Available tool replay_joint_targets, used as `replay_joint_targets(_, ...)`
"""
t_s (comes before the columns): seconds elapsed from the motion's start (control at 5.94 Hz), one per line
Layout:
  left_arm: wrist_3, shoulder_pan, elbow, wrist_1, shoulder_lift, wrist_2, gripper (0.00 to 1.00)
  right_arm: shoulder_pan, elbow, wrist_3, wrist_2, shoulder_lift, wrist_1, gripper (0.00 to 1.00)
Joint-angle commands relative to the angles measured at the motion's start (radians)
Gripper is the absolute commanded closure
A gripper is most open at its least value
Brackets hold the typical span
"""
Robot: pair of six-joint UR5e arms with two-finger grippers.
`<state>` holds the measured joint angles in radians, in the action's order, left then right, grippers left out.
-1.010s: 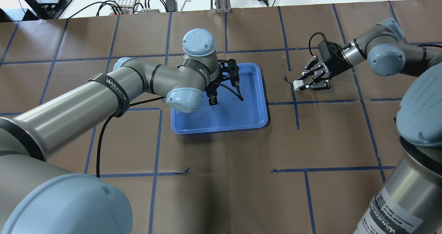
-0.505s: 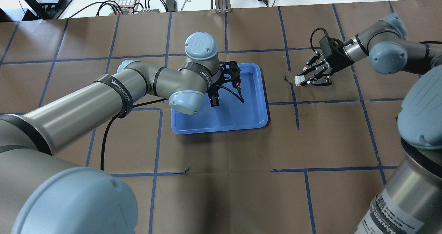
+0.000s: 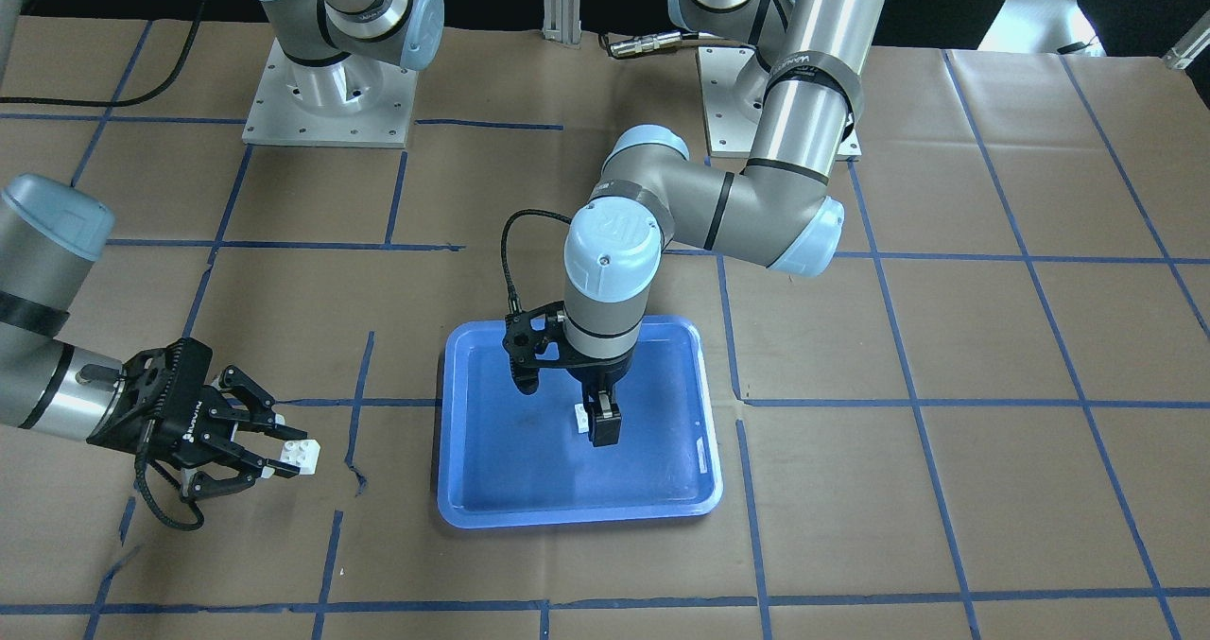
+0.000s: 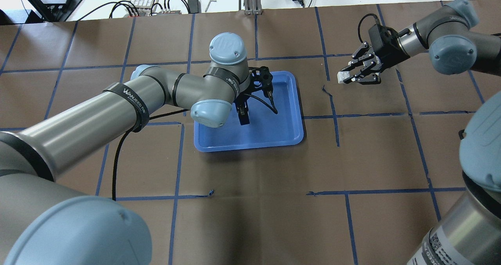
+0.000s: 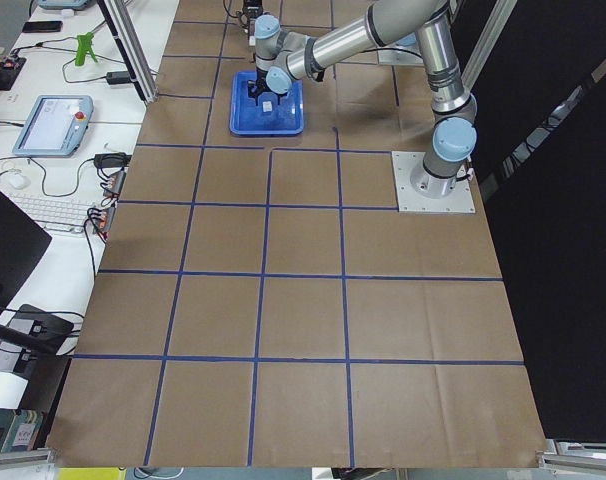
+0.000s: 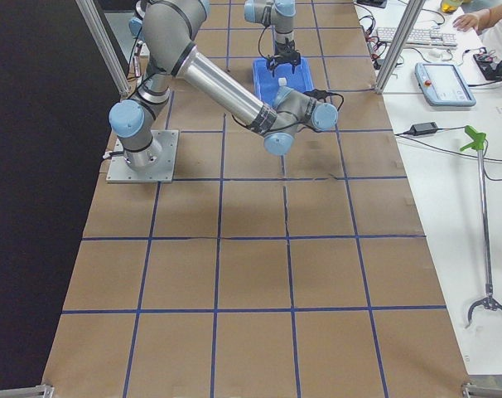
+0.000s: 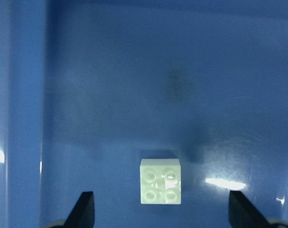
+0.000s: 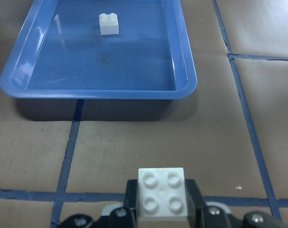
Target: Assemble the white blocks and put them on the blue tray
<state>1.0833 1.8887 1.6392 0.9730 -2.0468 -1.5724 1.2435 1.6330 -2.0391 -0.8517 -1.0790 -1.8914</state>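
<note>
left gripper (image 4: 243, 118): wide open, holds nothing, low over the blue tray (image 4: 280, 126).
first white block (image 7: 160, 181): sits in the blue tray, bumps up, between the open fingers, not touched.
right gripper (image 4: 347, 76): squeezes the second white block (image 4: 343, 77) over the worktop (image 4: 254, 179), right of the tray.

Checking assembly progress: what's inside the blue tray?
One white block, studs up, lies in the blue tray below the open left gripper. From overhead the left arm covers part of the floor.
</note>
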Motion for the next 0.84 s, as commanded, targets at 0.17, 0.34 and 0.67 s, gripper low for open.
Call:
replay_joint_targets(0.17,-0.031,-0.046,-0.088,0.350,0.218,0.000,0.00,0.060,0.082,0.051,0.100,-0.019,-0.068,0.79)
replay_joint_targets(0.34,-0.073,-0.087,-0.088,0.457,0.309,0.006,0.00,0.124,0.091,0.191,0.100,-0.015,-0.194,0.79)
replay_joint_targets(0.67,-0.286,-0.137,-0.053,0.565,0.417,-0.084,0.00,0.277,0.157,0.426,0.096,-0.012,-0.436,0.79)
